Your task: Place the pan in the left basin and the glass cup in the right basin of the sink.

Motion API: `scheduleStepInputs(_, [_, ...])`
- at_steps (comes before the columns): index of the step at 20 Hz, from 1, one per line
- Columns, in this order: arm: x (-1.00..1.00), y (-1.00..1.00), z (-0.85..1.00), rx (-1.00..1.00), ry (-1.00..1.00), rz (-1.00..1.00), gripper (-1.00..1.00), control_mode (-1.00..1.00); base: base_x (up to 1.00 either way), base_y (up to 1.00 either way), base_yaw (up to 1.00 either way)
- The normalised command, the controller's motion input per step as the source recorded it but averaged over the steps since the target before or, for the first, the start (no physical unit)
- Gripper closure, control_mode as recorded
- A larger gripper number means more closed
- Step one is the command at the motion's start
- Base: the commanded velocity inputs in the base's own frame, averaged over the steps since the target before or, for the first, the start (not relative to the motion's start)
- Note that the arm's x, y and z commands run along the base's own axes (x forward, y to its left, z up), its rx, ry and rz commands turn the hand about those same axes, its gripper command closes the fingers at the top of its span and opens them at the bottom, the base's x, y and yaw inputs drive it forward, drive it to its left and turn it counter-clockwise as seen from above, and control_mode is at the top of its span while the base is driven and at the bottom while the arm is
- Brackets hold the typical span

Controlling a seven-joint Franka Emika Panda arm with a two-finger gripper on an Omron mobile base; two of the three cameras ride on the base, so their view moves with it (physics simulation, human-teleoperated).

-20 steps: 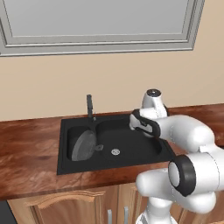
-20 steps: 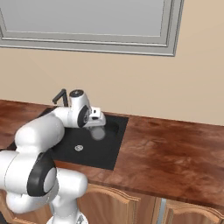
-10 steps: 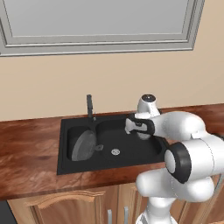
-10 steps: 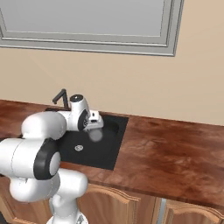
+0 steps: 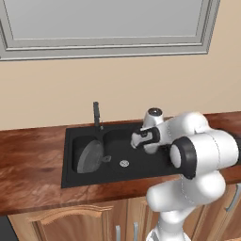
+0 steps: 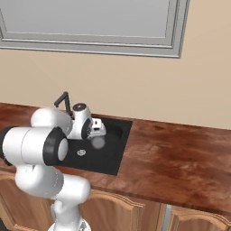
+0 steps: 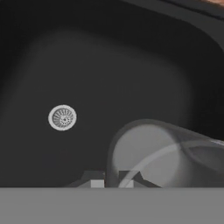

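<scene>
Nearest the base, the arm point(image 5: 197, 155) has swung further over the sink point(image 5: 69, 175) than it stood a second ago: its forearm now reaches across the front rim, and the hand has come lower and a little to the left, still above the right basin point(image 5: 136, 167). The pincer point(image 6: 96, 135) is clamped tight on the cup point(image 6: 98, 142), which hangs below the hand, clear of the basin floor as far as the right base view shows. In the hand view the cup point(image 7: 153, 153) lies across the foreground between the fingertips point(image 7: 130, 178), its open mouth turned toward the camera, with the black floor of the right basin point(image 7: 109, 70) behind it and the silver drain point(image 7: 62, 117) off to one side.

That shift keeps the cup over the proper bowl, so this half of the job looks close to done; what seems left is to lower it and let go.

Further along the sink, the pan point(image 5: 89, 156) already sits in the left basin point(image 5: 76, 143), tilted against its wall, with its handle point(image 5: 106, 159) pointing toward the drain point(image 5: 124, 163). The faucet point(image 5: 97, 115) stands at the sink's back edge.
</scene>
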Motion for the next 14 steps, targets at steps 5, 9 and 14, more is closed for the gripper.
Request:
scheduleStepInputs(5, [0.21,0.02,-0.34,0.03,0.03,0.0,1.0,-1.0,0.0,0.0,0.0])
scheduleStepInputs(9, [0.2,0.03,-0.33,0.03,0.06,0.0,1.0,-1.0,0.0,0.0,0.0])
scheduleStepInputs(14, [0.18,0.05,-0.31,0.02,0.06,0.0,1.0,-1.0,0.0,0.0,0.0])
